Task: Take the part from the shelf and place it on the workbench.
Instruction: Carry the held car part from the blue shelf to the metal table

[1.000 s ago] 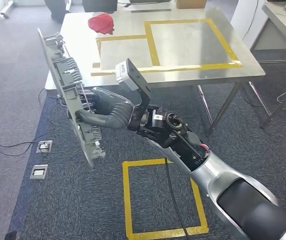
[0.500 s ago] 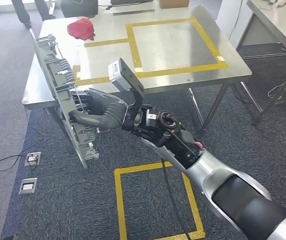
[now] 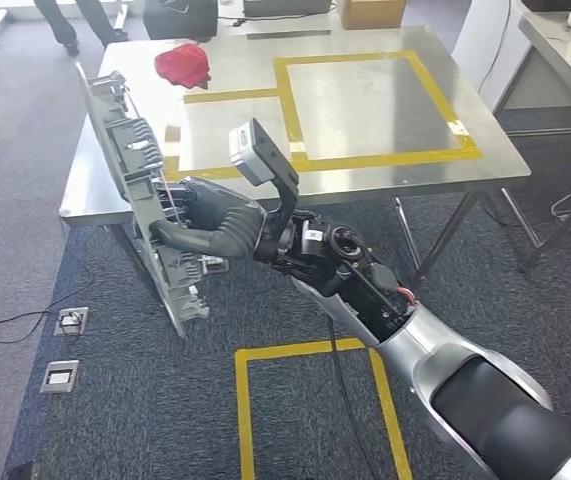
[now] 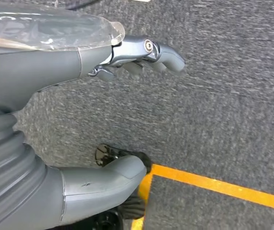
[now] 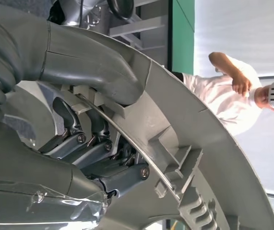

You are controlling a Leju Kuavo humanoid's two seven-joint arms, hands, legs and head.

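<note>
- One long grey ribbed plastic part (image 3: 140,195) is gripped by the right hand (image 3: 203,220), tilted in the air just before the steel workbench with yellow tape (image 3: 433,150).
- Left hand (image 4: 91,115) hangs over dark carpet (image 4: 218,96), fingers apart, holding nothing.

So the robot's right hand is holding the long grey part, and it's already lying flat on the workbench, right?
Not quite. The right hand does hold the long grey part, but the head view shows it held up in the air, tilted, in front of the workbench, not lying on it.
</note>
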